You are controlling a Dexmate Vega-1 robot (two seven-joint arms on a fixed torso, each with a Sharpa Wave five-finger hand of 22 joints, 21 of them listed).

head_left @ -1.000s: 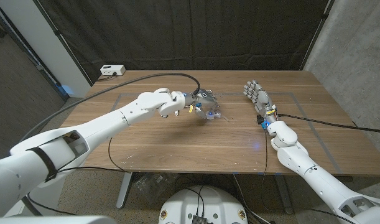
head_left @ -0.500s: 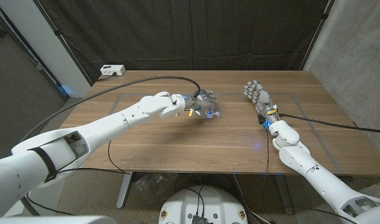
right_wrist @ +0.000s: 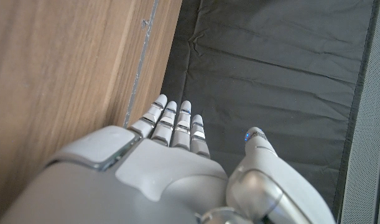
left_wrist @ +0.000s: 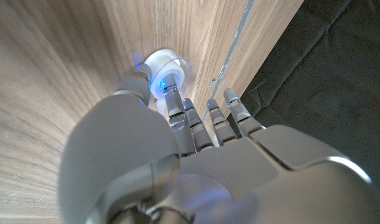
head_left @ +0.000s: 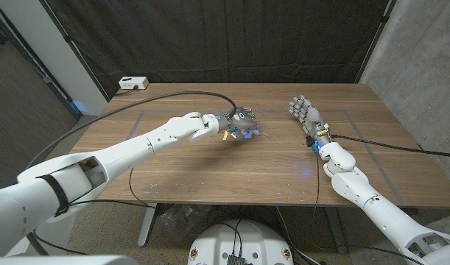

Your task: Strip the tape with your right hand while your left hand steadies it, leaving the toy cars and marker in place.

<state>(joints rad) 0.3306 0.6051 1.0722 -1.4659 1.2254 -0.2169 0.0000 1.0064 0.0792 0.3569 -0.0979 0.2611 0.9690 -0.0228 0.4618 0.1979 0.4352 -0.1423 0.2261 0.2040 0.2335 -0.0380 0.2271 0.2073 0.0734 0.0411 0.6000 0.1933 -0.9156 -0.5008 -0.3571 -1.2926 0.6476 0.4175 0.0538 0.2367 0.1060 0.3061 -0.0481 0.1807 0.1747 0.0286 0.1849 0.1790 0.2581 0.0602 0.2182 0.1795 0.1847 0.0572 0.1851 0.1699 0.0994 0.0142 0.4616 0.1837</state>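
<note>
Since a second ago, the left hand (head_left: pixel 241 123) has edged slightly farther across the wooden table (head_left: pixel 210 165), fingers closing around the clear tape roll (left_wrist: pixel 166 70) near mid-table, probably to grasp it. Well apart, the right hand (head_left: pixel 303 112) stands open, empty, fingers extended.

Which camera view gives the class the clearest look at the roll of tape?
The left wrist view: the clear tape roll lies on the wooden table just past the left hand, its ring shape plain. In the head view the left hand mostly covers it. The right wrist view has the right hand, table and curtain.
</note>
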